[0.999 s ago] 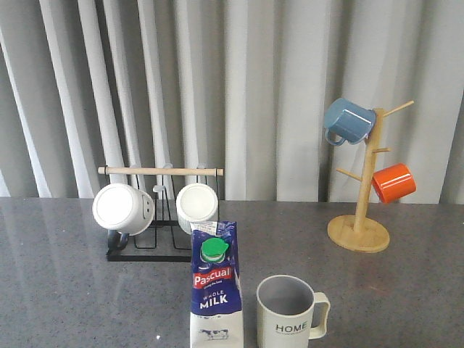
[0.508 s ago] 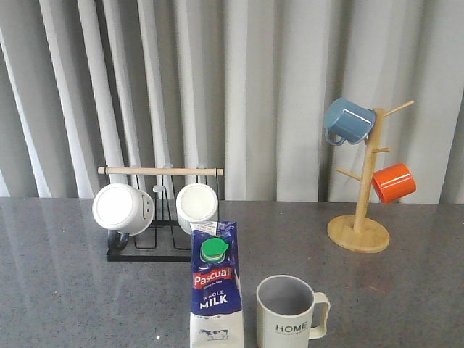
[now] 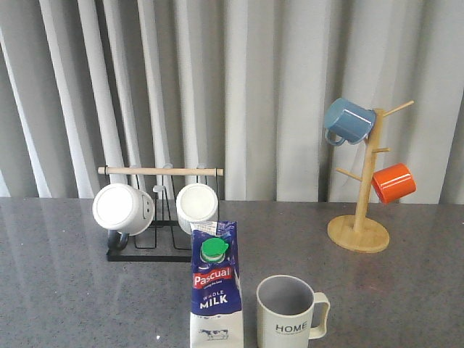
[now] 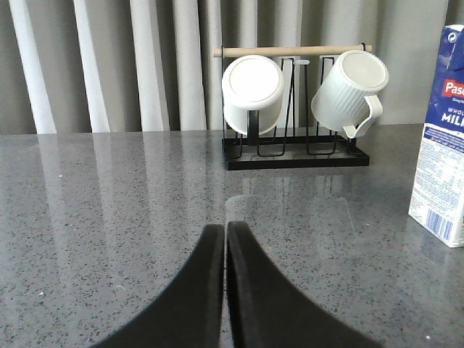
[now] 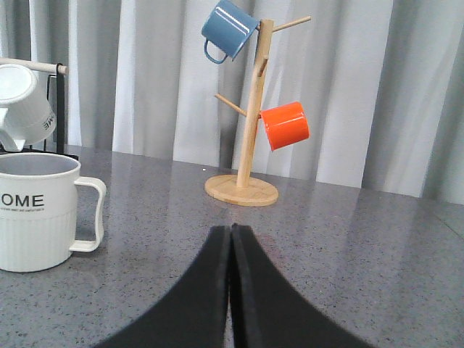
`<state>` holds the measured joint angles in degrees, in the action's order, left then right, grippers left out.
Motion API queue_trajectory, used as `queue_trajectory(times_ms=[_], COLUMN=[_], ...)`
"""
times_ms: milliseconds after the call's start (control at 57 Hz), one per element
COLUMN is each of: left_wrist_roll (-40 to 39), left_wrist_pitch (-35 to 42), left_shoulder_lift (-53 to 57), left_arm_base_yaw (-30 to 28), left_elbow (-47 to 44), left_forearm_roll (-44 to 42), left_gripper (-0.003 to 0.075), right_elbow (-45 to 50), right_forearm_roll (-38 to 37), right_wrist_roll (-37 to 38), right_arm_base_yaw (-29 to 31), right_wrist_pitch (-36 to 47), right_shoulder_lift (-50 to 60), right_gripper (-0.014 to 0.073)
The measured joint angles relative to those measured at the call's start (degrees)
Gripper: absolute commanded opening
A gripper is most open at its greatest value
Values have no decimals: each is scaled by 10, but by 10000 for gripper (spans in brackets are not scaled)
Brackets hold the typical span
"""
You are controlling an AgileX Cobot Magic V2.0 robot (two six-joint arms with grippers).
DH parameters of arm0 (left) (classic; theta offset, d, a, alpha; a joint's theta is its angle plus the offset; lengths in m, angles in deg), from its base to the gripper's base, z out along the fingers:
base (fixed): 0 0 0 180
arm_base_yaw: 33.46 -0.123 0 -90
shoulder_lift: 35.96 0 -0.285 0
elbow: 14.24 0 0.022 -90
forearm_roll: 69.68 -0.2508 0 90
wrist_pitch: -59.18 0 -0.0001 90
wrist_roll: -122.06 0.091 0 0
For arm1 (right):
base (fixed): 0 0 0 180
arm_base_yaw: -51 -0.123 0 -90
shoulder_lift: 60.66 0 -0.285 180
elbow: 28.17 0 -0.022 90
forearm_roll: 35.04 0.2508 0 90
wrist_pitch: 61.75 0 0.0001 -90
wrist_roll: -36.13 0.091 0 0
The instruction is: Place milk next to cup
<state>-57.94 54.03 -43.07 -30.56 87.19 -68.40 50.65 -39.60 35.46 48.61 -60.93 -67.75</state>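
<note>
The milk carton (image 3: 215, 288) stands upright near the table's front edge, dark blue with a red "Pascual" band and a green cap. The pale "HOME" cup (image 3: 290, 314) stands upright just to its right, handle to the right, a small gap between them. The carton's edge shows in the left wrist view (image 4: 441, 138); the cup shows in the right wrist view (image 5: 40, 210). My left gripper (image 4: 225, 228) is shut and empty, low over the table, apart from the carton. My right gripper (image 5: 232, 230) is shut and empty, apart from the cup. Neither gripper shows in the front view.
A black wire rack (image 3: 148, 246) with a wooden bar holds two white mugs (image 3: 121, 209) behind the carton at the left. A wooden mug tree (image 3: 359, 217) at the back right carries a blue mug (image 3: 348, 120) and an orange mug (image 3: 394, 183). Grey curtains hang behind the grey speckled table (image 3: 65, 290).
</note>
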Motion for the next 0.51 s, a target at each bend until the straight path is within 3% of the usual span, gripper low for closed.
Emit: queue_trajectory(times_ms=[508], left_wrist_roll=[0], left_wrist_pitch=[0], left_shoulder_lift=[0], left_arm_base_yaw=[0], left_elbow=[0], left_forearm_roll=[0], left_gripper=[-6], right_elbow=[0], right_forearm_roll=[3], right_wrist_roll=[0], right_arm_base_yaw=[0], right_wrist_pitch=[1], right_shoulder_lift=[0], right_gripper=[-7])
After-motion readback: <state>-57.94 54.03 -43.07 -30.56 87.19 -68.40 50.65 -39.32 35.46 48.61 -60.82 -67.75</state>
